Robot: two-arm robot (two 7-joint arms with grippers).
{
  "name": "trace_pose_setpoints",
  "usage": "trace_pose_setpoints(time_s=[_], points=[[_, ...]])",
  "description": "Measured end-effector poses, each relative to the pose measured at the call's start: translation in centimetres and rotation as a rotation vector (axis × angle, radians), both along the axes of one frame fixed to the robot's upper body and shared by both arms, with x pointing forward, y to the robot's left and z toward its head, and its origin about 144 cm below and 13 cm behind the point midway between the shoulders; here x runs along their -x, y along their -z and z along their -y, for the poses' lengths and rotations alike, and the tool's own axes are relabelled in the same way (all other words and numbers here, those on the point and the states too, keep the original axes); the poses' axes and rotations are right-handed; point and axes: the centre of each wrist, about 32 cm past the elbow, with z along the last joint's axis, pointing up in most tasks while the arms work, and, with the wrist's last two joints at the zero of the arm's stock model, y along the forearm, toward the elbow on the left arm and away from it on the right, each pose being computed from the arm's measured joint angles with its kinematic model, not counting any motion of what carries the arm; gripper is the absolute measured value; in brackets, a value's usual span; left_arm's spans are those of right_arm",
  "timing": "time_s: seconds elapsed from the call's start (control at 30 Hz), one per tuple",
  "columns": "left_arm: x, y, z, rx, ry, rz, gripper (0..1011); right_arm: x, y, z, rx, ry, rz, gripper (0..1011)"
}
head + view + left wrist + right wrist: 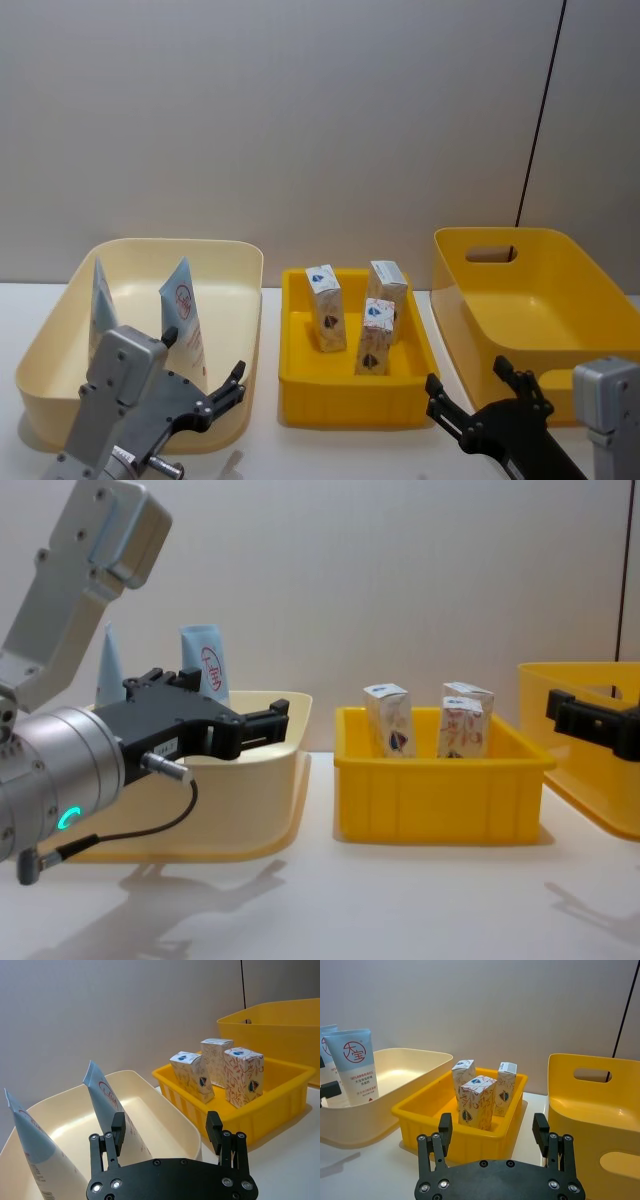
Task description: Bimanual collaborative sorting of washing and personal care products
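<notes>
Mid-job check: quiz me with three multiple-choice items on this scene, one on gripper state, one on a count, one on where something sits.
1. The left gripper and right gripper are: A both shut; B left shut, right open; C both open and empty.
2. How many cartons stand in the yellow tray? A two; B three; C four.
3. The blue tubes stand: A in the cream bin; B in the yellow tray; C in the left gripper.
Answers: 1 C, each wrist view shows a wide, empty gap; 2 B, the head view shows three upright; 3 A, both lean inside the cream bin on the robot's left.
</notes>
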Motion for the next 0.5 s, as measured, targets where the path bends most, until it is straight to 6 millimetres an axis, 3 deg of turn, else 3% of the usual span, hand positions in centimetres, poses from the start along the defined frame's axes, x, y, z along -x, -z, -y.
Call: trace_pose_setpoints(time_s=[0.5], points=[[0.0, 0.0, 0.0, 0.0, 0.0, 0.0, 1003, 0.0, 0.0, 0.0, 0.0, 0.0, 0.0, 1001]])
